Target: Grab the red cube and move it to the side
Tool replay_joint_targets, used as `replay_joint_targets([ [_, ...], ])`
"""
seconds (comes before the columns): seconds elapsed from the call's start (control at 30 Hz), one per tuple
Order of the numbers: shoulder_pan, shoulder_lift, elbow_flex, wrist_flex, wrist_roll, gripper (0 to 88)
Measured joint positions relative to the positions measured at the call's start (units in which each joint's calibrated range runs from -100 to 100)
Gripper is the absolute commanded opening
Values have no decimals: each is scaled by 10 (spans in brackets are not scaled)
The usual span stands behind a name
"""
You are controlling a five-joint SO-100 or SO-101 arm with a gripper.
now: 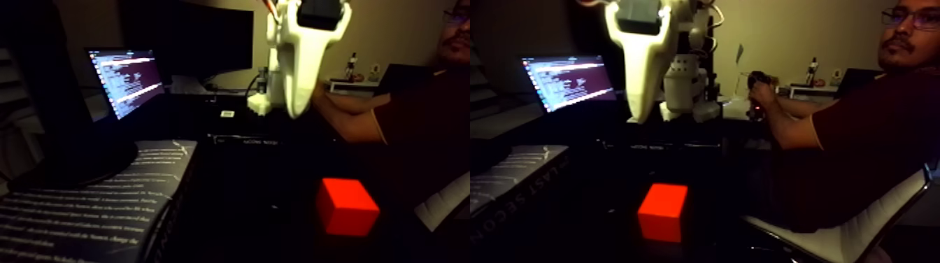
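Note:
The picture holds two nearly equal side-by-side halves. The red cube sits on the dark table near the front, and appears again in the right half. My white gripper hangs from the top edge, well above and behind the cube, with its tip pointing down. It touches nothing. One pale jaw faces the camera, and the gap between the jaws is not visible, so its state is unclear.
A dark book with white lettering lies at the front left. A lit laptop screen stands behind it. A person's arm reaches in from the right and holds a handle. A white arm base stands at the back.

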Motion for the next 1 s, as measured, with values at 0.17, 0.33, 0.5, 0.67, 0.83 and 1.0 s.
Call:
replay_joint_targets([
  [0.17, 0, 73, -77, 0, 10, 15],
  [0.33, 1, 135, -123, 0, 10, 15],
  [0.5, 1, 188, -140, -1, 31, 15],
  [0.67, -15, 215, -155, -14, 47, 15],
  [0.83, -41, 236, -190, -15, 55, 16],
  [1.0, -56, 269, -215, -15, 55, 89],
])
